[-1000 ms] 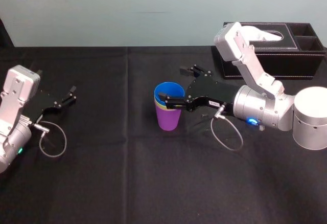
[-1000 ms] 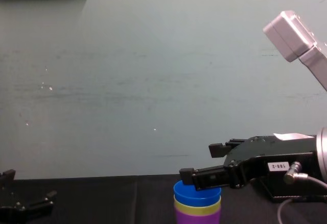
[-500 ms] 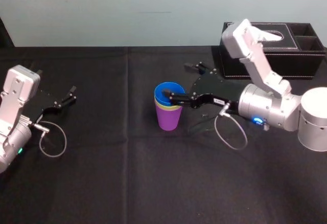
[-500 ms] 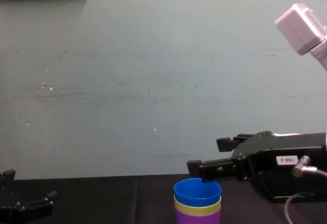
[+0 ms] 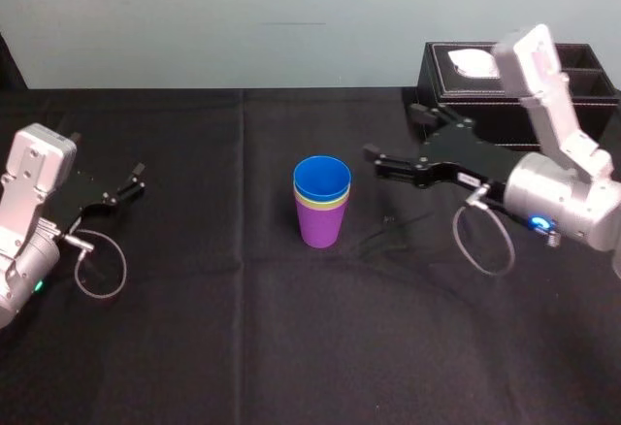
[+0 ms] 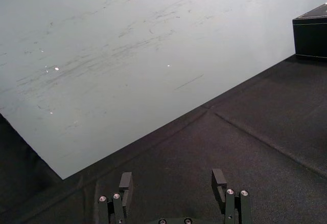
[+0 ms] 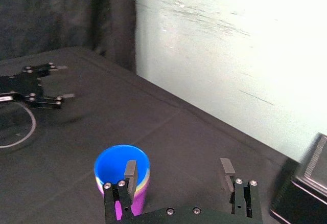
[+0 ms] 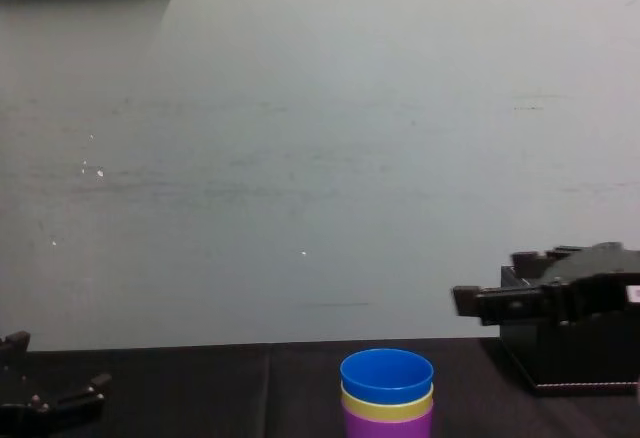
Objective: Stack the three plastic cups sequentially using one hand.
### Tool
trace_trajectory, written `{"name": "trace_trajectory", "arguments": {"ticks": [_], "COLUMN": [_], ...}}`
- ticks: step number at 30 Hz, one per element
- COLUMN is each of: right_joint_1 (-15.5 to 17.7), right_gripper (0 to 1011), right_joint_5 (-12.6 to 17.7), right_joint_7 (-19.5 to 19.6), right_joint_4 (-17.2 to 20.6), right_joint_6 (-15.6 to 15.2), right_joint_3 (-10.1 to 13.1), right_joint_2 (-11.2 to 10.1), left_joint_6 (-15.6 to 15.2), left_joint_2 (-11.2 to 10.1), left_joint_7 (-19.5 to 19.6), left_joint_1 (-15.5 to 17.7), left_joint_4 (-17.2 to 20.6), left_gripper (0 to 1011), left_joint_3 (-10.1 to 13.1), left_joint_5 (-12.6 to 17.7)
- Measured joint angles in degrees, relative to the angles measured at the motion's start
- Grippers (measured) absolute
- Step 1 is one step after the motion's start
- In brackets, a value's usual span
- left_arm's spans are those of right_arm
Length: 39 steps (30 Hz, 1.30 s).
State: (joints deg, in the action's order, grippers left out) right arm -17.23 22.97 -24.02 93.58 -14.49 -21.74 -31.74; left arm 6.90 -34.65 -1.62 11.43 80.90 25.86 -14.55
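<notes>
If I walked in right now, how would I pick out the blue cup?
On the black-clothed table, find the stack of cups near the middle. The blue cup sits topmost, nested above the yellow-green cup and the purple cup.

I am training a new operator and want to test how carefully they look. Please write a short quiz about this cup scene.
1. True or false: the right gripper is holding the blue cup.
2. Which colour is at the bottom of the stack? A blue, B yellow-green, C purple.
3. Fill in: the left gripper rests at the left of the table with its fingers ___.
Key: 1 false; it is open, apart from the cups, near the black box. 2 C, the purple cup. 3 open.
</notes>
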Motion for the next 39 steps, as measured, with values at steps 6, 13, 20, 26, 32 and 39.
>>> {"name": "trace_trajectory", "arguments": {"ticks": [6,13,20,26,32,39], "right_joint_1": [2.2,4.4,5.5,6.3,6.4,6.3], "right_gripper": [1003,1003,1003,1003,1003,1003], "right_joint_5": [0.9,1.2,0.9,0.7,0.7,0.7], "right_joint_7": [1.0,1.8,2.2,2.4,2.5,2.5], "right_joint_4": [0.2,-0.3,-1.8,-2.7,-2.7,-2.7], "right_joint_6": [0.5,0.7,0.8,0.8,0.7,0.7], "right_joint_3": [2.6,4.4,5.3,5.9,6.0,5.9], "right_joint_2": [-1.1,-2.2,-2.3,-2.1,-2.1,-2.1], "left_joint_6": [0.0,0.0,0.0,0.0,0.0,0.0], "left_joint_2": [0.0,0.0,0.0,0.0,0.0,0.0], "left_joint_7": [0.0,0.0,0.0,0.0,0.0,0.0], "left_joint_1": [0.0,0.0,0.0,0.0,0.0,0.0], "left_joint_4": [0.0,0.0,0.0,0.0,0.0,0.0], "left_gripper": [1011,1011,1011,1011,1011,1011], "left_joint_3": [0.0,0.0,0.0,0.0,0.0,0.0], "left_joint_5": [0.0,0.0,0.0,0.0,0.0,0.0]}}
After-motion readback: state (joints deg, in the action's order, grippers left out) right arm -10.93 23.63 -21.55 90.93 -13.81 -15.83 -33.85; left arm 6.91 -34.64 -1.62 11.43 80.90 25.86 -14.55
